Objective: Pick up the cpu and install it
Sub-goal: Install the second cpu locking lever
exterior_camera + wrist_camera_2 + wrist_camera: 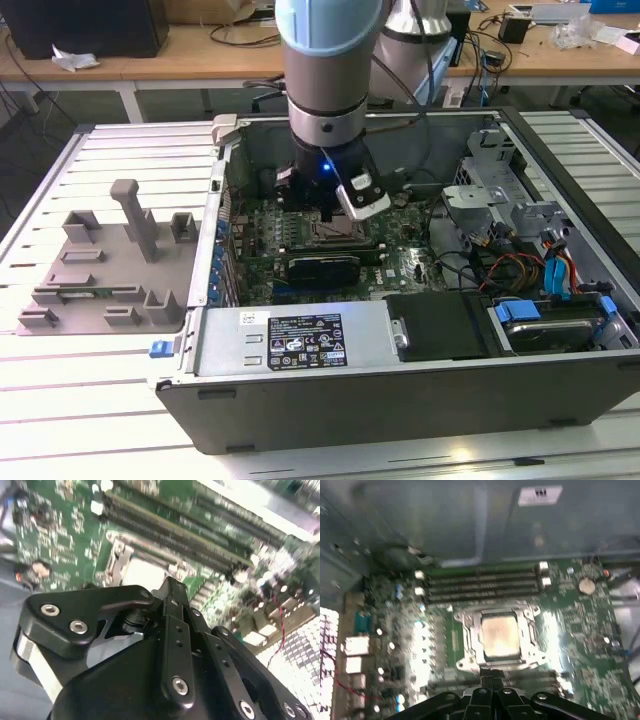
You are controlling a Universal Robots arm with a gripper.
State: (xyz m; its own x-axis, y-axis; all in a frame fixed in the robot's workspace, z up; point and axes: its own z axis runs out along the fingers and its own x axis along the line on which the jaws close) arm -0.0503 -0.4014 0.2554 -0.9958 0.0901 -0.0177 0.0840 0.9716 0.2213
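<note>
The cpu (499,636) is a small silvery square lying flat inside the metal socket frame (470,645) on the green motherboard (580,630). In the second wrist view the cpu (145,572) shows just beyond the black fingertips (170,587). My gripper (492,682) hangs above the board at the near edge of the socket, its two fingers pressed together with nothing between them. In the exterior view the gripper (322,210) sits low inside the open computer case (400,380), over the socket area, and the socket with the chip shows just below the fingertips.
Memory slots (480,585) run along the far side of the socket. The case holds drive bays and cables (520,265) at the exterior view's right. A grey plastic tray with upright posts (100,270) lies on the slatted table at the exterior view's left.
</note>
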